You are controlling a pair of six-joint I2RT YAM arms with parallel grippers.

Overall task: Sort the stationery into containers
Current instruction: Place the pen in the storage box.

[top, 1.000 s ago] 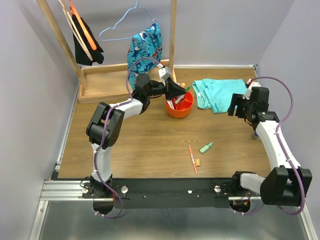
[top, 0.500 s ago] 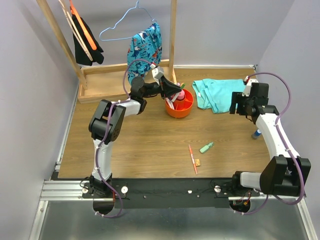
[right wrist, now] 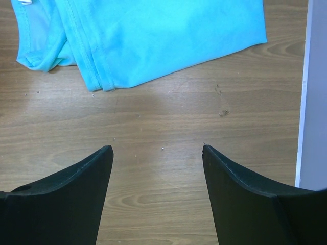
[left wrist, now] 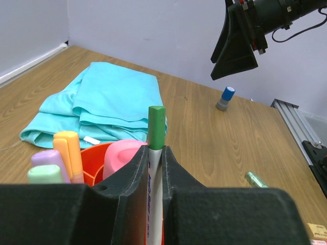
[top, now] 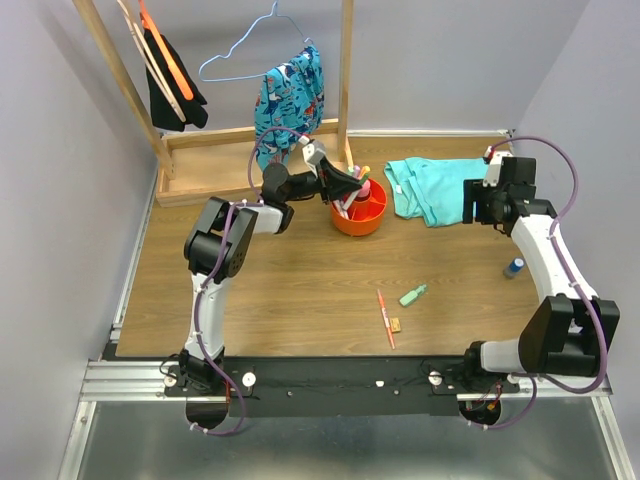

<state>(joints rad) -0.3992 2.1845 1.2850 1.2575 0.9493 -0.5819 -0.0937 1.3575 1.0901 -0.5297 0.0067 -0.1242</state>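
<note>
The orange-red bowl (top: pixel 366 216) stands at the back middle of the table. My left gripper (top: pixel 349 185) is over its left rim, shut on a thin white pen with a green cap (left wrist: pixel 156 133) held upright. In the bowl (left wrist: pixel 93 160) are a pink bottle (left wrist: pixel 122 155) and orange (left wrist: pixel 71 151), purple (left wrist: pixel 45 158) and green (left wrist: pixel 45 174) highlighters. A red pen (top: pixel 385 318), a green highlighter (top: pixel 413 295) and a tan eraser (top: pixel 396 324) lie on the table in front. A blue-capped item (top: pixel 513 267) stands at the right. My right gripper (top: pixel 472 205) is open and empty (right wrist: pixel 157 148) above bare wood.
A folded teal cloth (top: pixel 435 188) lies right of the bowl, just beyond my right fingers (right wrist: pixel 153 35). A wooden rack base (top: pixel 220 170) with hanging clothes (top: pixel 290 95) runs along the back left. The wall edge (right wrist: pixel 314 102) is close on the right.
My right arm has moved back toward the teal cloth, uncovering the blue-capped item. My left gripper has shifted slightly down and left at the bowl, still holding the pen.
</note>
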